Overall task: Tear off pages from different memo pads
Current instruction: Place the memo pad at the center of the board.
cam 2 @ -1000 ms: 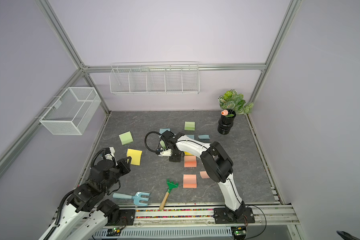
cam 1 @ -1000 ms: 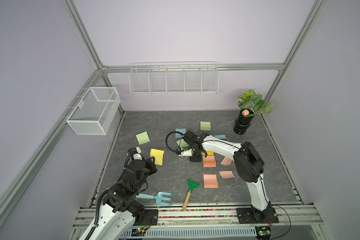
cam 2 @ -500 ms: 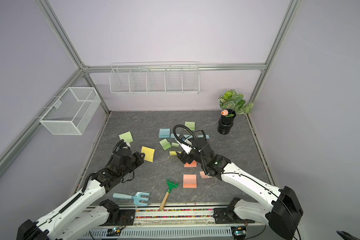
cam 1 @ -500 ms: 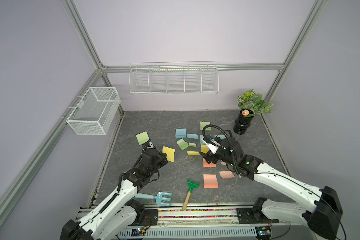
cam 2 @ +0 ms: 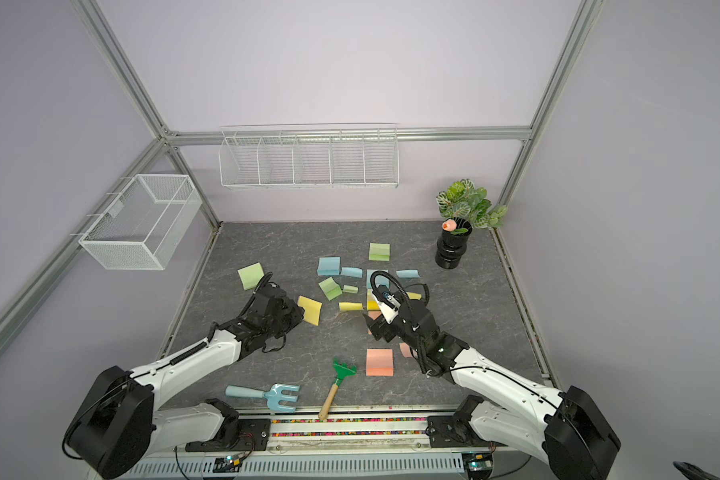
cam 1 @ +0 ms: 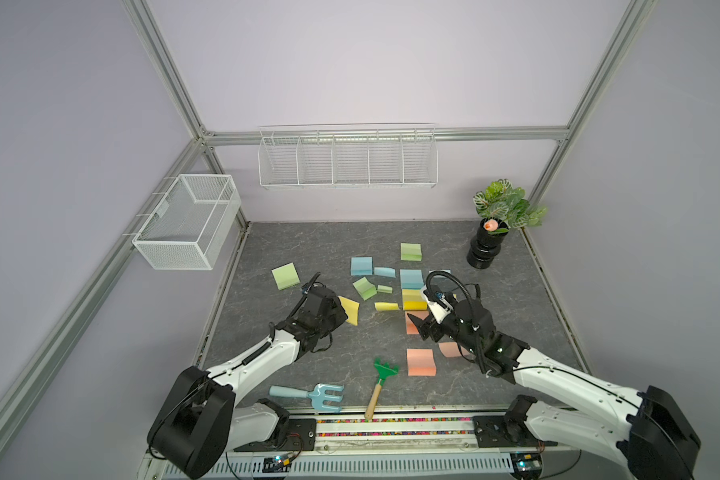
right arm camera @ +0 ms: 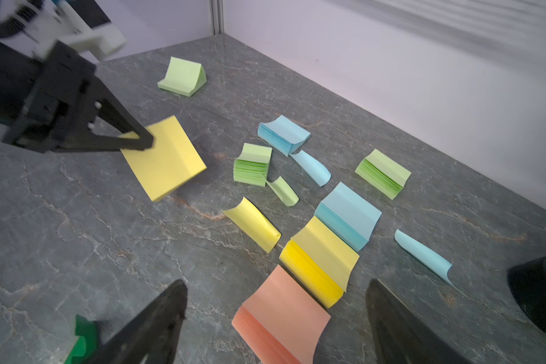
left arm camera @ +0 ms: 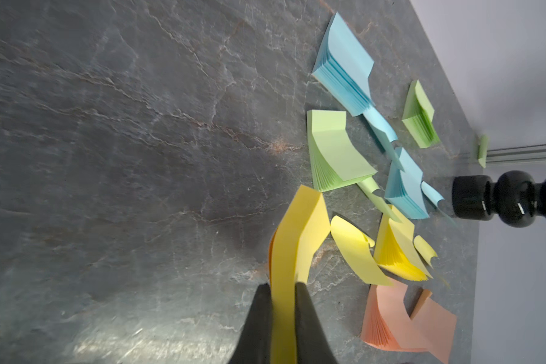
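My left gripper [cam 1: 341, 309] [left arm camera: 282, 285] is shut on a yellow memo pad [cam 1: 350, 310] [right arm camera: 164, 157], holding it tilted just above the table. My right gripper [cam 1: 417, 328] [right arm camera: 276, 285] is open over a salmon memo pad [right arm camera: 281, 315], with nothing between its fingers. Beyond it lie a yellow pad [right arm camera: 320, 261], two blue pads [cam 1: 361, 266] [cam 1: 411, 278] and three green pads [cam 1: 285, 275] [cam 1: 364, 288] [cam 1: 410, 252]. Loose curled pages lie among them: yellow [right arm camera: 254, 225], green [right arm camera: 282, 190], blue [right arm camera: 311, 167] [right arm camera: 423, 255]. A second salmon pad [cam 1: 420, 361] lies nearer the front.
A black vase with a plant [cam 1: 487, 249] stands at the back right, close to my right gripper. A blue toy fork [cam 1: 308, 395] and a green toy rake [cam 1: 381, 378] lie by the front edge. Wire baskets [cam 1: 188, 220] [cam 1: 348, 156] hang on the walls.
The left gripper has carried the yellow pad to the right, towards the middle. The right arm has risen from low over the table to above the salmon pad, and its jaws have opened wide.
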